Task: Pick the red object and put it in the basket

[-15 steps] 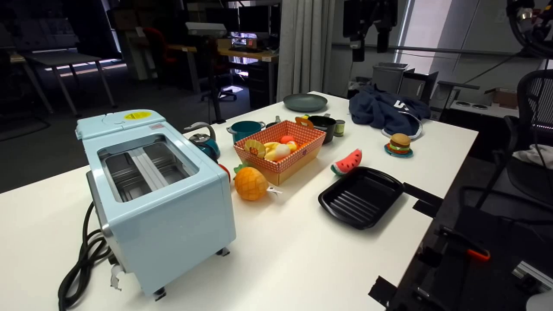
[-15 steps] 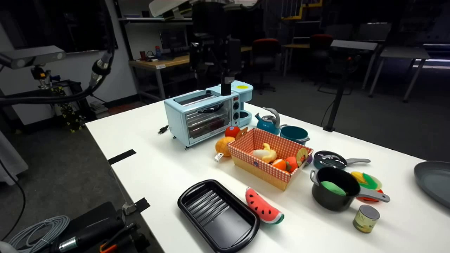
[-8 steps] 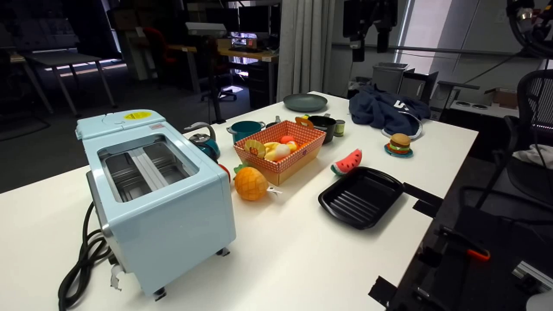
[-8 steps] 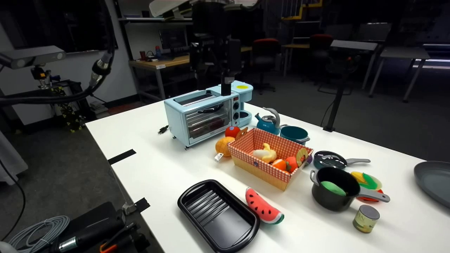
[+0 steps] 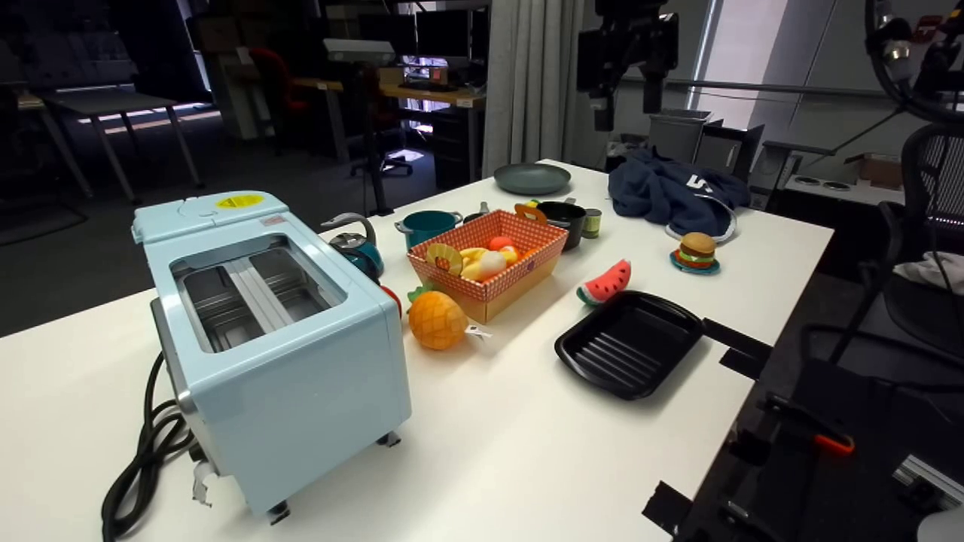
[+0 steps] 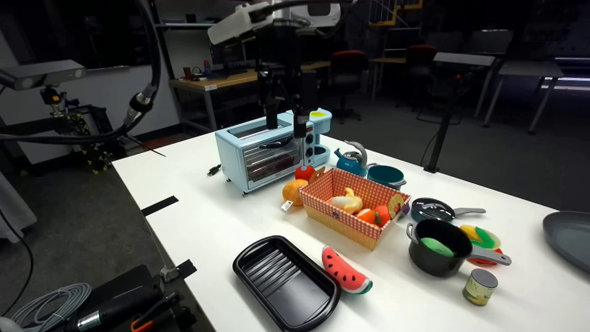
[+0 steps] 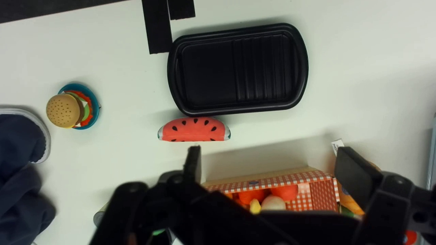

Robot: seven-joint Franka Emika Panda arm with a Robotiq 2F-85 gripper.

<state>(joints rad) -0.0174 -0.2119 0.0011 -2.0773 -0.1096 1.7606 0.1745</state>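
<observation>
In an exterior view, the toy watermelon slice (image 5: 605, 284) lies on the table (image 5: 489, 459) beside the grill pan (image 5: 631, 345); in an exterior view, toy fruit (image 6: 349, 203) sits inside the red-checked basket (image 6: 339, 226); in the wrist view, the gripper (image 7: 274, 166) has its jaws spread wide

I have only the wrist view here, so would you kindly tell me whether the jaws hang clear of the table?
Observer: They do; in both exterior views the jaws are up in the air, well above the table.
Operator: Thank you; what is the light-blue strip at my right edge?
Observer: It belongs to a toaster, which stands taller than the checked basket.
Operator: I see, and is anything standing on the basket's side away from the black grill pan?
Observer: Yes, in both exterior views a teal pot stands there.
</observation>
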